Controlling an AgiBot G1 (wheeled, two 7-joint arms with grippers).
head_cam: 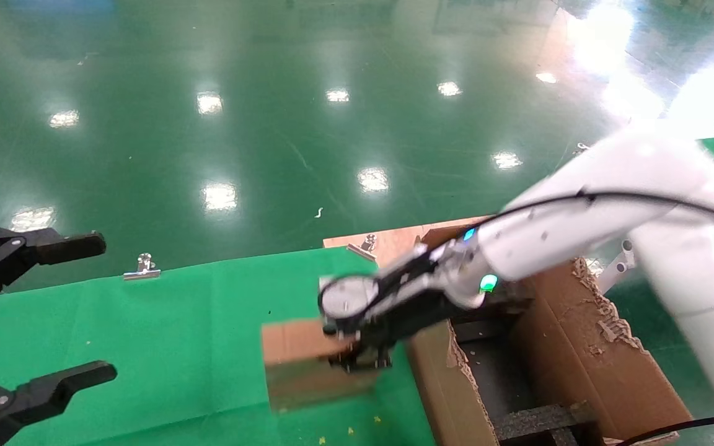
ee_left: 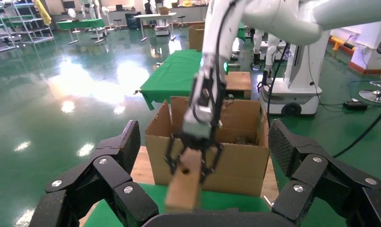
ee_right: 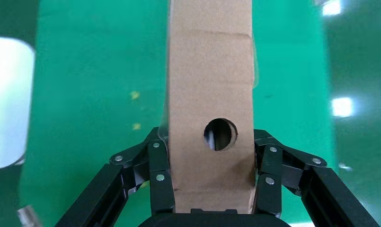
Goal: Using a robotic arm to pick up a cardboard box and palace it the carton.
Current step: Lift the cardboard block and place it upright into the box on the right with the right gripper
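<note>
Cardboard box (head_cam: 300, 362) clamped in right end effector (head_cam: 357, 359), beside carton (head_cam: 580, 365).

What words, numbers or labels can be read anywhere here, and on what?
None can be read.
The box held in the right gripper: plain cardboard with a round hole, no print showing.
The carton: no print visible on its walls.
The round dial on the right arm: too blurred to read.
The left gripper is bare black.
</note>
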